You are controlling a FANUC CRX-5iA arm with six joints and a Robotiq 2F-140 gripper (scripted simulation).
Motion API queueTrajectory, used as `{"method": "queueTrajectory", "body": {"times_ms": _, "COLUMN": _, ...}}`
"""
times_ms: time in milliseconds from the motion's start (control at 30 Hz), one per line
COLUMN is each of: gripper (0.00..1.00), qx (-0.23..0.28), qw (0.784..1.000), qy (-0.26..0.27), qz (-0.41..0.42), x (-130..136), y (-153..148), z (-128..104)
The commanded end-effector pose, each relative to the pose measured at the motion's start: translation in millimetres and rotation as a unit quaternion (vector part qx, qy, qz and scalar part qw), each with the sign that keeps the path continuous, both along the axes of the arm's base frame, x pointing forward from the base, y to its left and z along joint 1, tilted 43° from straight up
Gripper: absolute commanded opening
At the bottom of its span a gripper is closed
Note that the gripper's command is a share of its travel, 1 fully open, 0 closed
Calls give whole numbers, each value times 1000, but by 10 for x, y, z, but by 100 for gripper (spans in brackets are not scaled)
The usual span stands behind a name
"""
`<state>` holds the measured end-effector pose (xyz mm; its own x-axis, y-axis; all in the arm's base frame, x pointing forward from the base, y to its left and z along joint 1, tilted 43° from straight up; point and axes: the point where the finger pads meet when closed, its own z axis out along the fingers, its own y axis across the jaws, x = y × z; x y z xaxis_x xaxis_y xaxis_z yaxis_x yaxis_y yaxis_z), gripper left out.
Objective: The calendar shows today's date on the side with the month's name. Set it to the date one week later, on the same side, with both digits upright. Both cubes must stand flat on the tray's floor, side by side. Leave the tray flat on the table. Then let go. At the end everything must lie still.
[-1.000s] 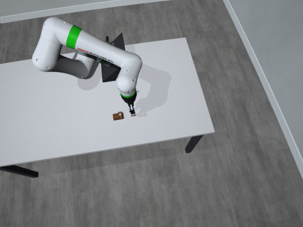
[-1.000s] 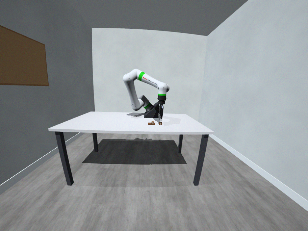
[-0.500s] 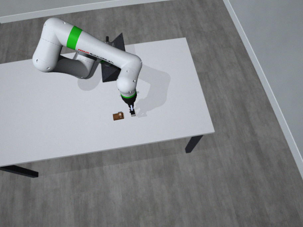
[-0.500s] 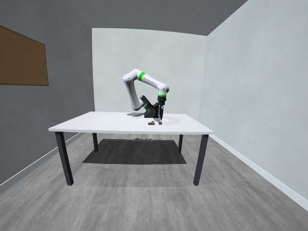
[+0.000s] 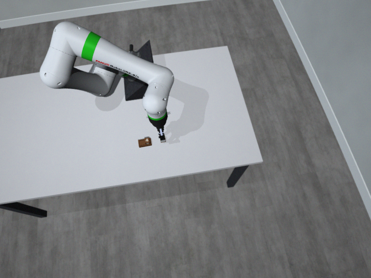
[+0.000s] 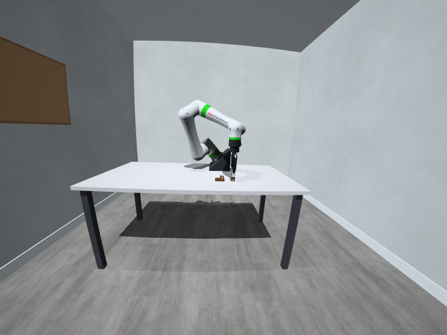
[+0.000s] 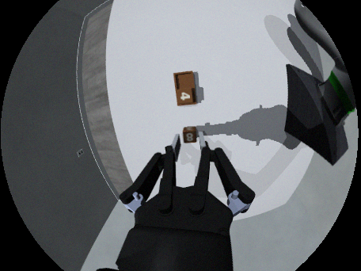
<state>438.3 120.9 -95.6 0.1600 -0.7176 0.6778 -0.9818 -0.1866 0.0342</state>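
A brown wooden tray (image 5: 144, 143) lies flat on the white table; it also shows in the wrist view (image 7: 186, 88). One brown cube (image 7: 185, 96) stands in the tray with a white 4 on top. The second cube (image 7: 190, 135) lies on the table to the right of the tray, outside it; its top digit is an 8. My gripper (image 7: 189, 138) (image 5: 162, 139) points straight down over this loose cube. The fingers stand partly open on either side of it, close to its sides and not pressed on it. The month's name is not readable in any view.
The robot's dark base (image 5: 138, 74) stands at the table's back, behind the tray. The table's front edge (image 5: 149, 181) is a short way beyond the tray. From the side, the gripper (image 6: 233, 175) is low, just above the table, right of the tray (image 6: 218, 178).
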Motion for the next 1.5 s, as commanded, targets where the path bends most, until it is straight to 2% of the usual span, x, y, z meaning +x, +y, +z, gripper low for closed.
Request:
{"method": "queueTrajectory", "body": {"times_ms": 0, "gripper": 28, "qx": 0, "qw": 1000, "qy": 0, "qz": 0, "x": 1, "y": 3, "z": 1}}
{"method": "queueTrajectory", "body": {"times_ms": 900, "gripper": 28, "qx": 0, "qw": 1000, "qy": 0, "qz": 0, "x": 2, "y": -4, "z": -7}}
{"method": "queueTrajectory", "body": {"times_ms": 1467, "gripper": 28, "qx": 0, "qw": 1000, "qy": 0, "qz": 0, "x": 24, "y": -147, "z": -164}}
